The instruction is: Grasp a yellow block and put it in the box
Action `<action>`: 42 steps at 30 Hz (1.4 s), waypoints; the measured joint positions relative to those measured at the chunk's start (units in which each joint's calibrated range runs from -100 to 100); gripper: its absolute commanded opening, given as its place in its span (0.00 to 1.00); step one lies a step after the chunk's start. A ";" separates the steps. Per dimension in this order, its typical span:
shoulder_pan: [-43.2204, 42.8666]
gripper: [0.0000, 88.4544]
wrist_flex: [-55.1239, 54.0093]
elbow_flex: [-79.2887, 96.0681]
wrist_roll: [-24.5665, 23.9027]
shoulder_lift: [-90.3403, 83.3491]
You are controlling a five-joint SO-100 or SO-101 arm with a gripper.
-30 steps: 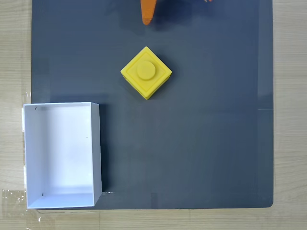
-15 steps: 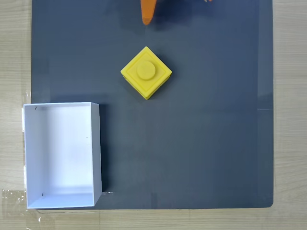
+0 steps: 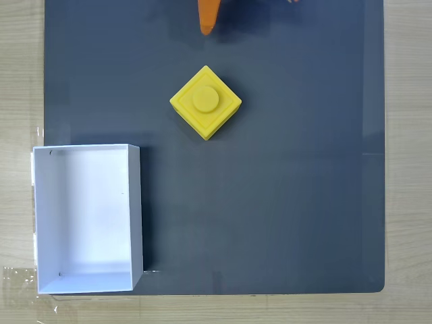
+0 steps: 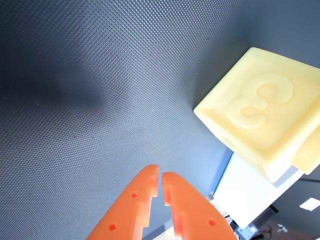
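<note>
The yellow block (image 3: 205, 102) is sitting on the dark mat (image 3: 283, 189), turned corner-on like a diamond in the fixed view, with its single round stud facing up; it is lying below the orange tool (image 3: 207, 20) in that view, apart from it, with bare mat between the two. In the wrist view the block (image 4: 265, 127) is showing a pale, smooth plastic side face with a raised numeral 3, and it is standing up and to the right of the tool (image 4: 160, 176), not touching it. The tool's two orange fingers (image 4: 135, 200) are pointing up from the bottom edge with only a thin slit between their tips, nearly closed and holding nothing. The box (image 3: 84, 217), white, thin-walled and open-topped, is resting well away from the tool, at the lower left of the fixed view, straddling the mat's left edge and the light wooden surface (image 3: 20, 81); nothing is lying inside it. The mat is showing a fine woven grain in the wrist view. Nothing is standing between tool and block, or between block and box, and wide open mat is lying right of the block.
</note>
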 measured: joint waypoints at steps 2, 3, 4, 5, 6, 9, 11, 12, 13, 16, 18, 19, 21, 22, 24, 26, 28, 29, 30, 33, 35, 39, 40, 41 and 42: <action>-0.09 0.01 0.00 0.00 0.00 0.00; -0.09 0.01 0.00 0.00 0.00 0.00; -0.09 0.01 0.00 0.00 0.00 0.00; -0.09 0.01 0.00 0.00 0.00 0.00; -0.09 0.01 -0.09 -0.09 0.00 0.25; -0.54 0.01 -1.56 -2.89 0.37 4.05; -3.06 0.01 -4.33 -5.60 0.21 8.34; -4.14 0.01 -5.88 -7.41 0.05 10.79; -5.13 0.01 -7.62 -9.30 0.05 13.32; -8.01 0.02 -11.60 -16.35 -0.11 21.66; -10.17 0.02 -13.07 -21.59 -0.11 27.48; -10.53 0.02 -13.41 -24.30 -0.11 30.51; -10.62 0.02 -13.41 -30.26 -0.05 36.58; -10.62 0.02 -13.41 -33.60 -0.05 39.61; -10.62 0.02 -13.41 -40.47 -0.05 45.34; -10.62 0.02 -13.41 -47.70 -0.05 50.91; -10.08 0.02 -12.98 -54.83 0.00 55.71; -9.90 0.02 -11.94 -58.27 0.00 57.99; -9.54 0.02 -10.64 -61.70 0.32 60.35; -8.82 0.02 -4.07 -70.64 3.59 66.58; -7.92 0.02 1.21 -75.61 7.18 70.12; -6.12 0.02 11.42 -81.39 14.37 74.76; -5.40 0.02 13.15 -82.29 15.80 75.60; -4.59 0.04 14.54 -83.02 16.96 76.27; -3.69 0.07 15.58 -83.38 17.80 76.78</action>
